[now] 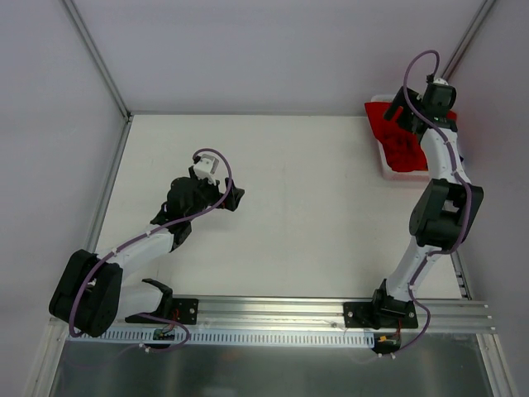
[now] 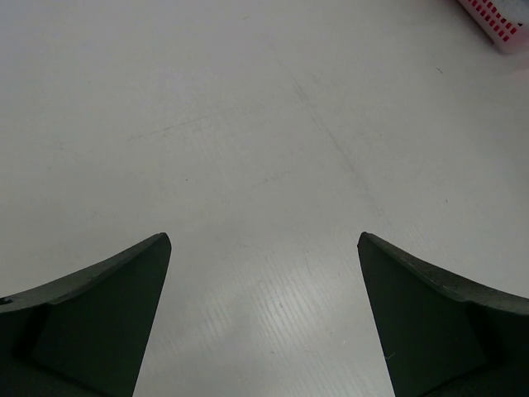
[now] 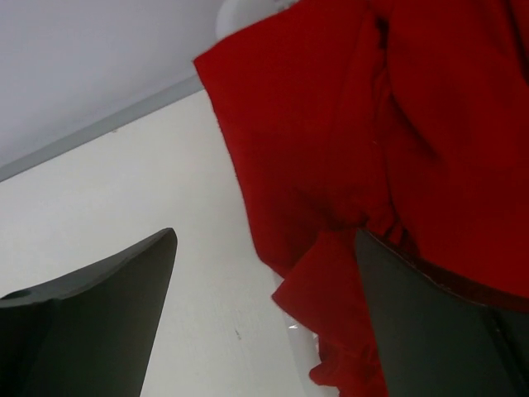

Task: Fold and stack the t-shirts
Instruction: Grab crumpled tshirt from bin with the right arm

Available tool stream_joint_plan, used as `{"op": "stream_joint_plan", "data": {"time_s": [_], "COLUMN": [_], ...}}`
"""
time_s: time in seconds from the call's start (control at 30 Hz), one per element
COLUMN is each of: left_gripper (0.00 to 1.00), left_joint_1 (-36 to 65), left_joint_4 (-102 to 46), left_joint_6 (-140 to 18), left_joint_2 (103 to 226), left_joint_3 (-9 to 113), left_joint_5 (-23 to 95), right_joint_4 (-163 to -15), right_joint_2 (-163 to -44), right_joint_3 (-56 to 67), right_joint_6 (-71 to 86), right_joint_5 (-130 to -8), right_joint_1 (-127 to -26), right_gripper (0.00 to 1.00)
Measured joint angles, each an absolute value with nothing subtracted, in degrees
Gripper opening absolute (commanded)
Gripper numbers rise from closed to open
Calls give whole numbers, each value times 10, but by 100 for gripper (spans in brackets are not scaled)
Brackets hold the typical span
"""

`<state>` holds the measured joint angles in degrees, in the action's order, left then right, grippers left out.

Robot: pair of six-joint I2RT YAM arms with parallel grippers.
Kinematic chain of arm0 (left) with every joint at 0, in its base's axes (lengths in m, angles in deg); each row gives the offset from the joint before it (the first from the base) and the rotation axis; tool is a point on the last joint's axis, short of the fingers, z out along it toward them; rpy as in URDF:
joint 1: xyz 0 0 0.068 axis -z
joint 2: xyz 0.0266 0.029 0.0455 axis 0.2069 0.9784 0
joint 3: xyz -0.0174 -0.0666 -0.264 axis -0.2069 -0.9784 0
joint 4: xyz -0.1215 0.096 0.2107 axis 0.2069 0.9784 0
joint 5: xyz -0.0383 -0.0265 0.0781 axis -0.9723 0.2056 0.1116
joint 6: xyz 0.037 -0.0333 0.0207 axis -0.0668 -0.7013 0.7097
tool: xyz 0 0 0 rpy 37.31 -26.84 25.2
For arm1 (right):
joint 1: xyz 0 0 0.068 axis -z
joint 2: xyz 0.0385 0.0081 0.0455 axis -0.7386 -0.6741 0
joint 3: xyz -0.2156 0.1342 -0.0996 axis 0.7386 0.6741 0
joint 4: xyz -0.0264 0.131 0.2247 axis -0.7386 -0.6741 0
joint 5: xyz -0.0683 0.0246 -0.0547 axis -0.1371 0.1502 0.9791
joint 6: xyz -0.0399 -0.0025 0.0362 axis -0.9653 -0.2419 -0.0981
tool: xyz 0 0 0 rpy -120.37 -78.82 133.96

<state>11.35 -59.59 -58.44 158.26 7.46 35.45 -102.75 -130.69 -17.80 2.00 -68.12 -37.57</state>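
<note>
Top external view puts the red t-shirt (image 1: pixel 401 142) in the white basket (image 1: pixel 387 168) at the far right corner of the worktop (image 1: pixel 306 215), with the right arm (image 1: pixel 442 207) stretched out over it; no dark shirt shows in any view. On the right wrist view the jaws stand spread, one finger over bare worktop, the other under or against a hanging fold of red cloth; nothing is pinched yet. The left arm (image 1: pixel 149 240) hangs over the middle-left of the worktop, its jaws spread wide above bare surface, well apart from the basket.

As I judge it, the main risk is a poor bite; the cloth lies bunched and draped, so closing here may catch only a thin edge that slips free on the lift, or several layers at once, bringing the shirt out in a wad that is hard to lay flat. A finger low in the basket could also hook its lattice wall and drag or tip the basket.

Around it: the frame post (image 1: pixel 478 33) and the right wall stand close to the basket, leaving that arm little room to swing outward; the open worktop lies to the left.
</note>
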Motion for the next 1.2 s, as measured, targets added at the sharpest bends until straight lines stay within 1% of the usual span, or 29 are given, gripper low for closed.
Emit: {"op": "stream_joint_plan", "data": {"time_s": [0.23,0.67,0.87,0.9,0.93,1.2], "left_gripper": [99,99,99,99,99,99], "left_joint_1": [114,114,114,114,114,114], "left_joint_4": [-596,-596,-596,-596,-596,-596], "left_joint_6": [-584,-584,-584,-584,-584,-584], "left_joint_2": [1583,1583,1583,1583,1583,1583], "left_joint_3": [74,74,74,74,74,74], "left_joint_5": [355,354,354,354,354,354], "right_joint_4": [-1076,-1090,-1089,-1088,-1086,-1070], "right_joint_2": [-1360,-1363,-1377,-1381,-1385,-1413], "right_joint_3": [-220,-244,-244,-244,-244,-241], "right_joint_6": [-27,-140,-166,-168,-169,-169], "right_joint_5": [-656,-557,-538,-538,-537,-539], "right_joint_1": [-368,-369,-369,-369,-369,-369], "right_gripper": [94,92,82,80,76,70]}}
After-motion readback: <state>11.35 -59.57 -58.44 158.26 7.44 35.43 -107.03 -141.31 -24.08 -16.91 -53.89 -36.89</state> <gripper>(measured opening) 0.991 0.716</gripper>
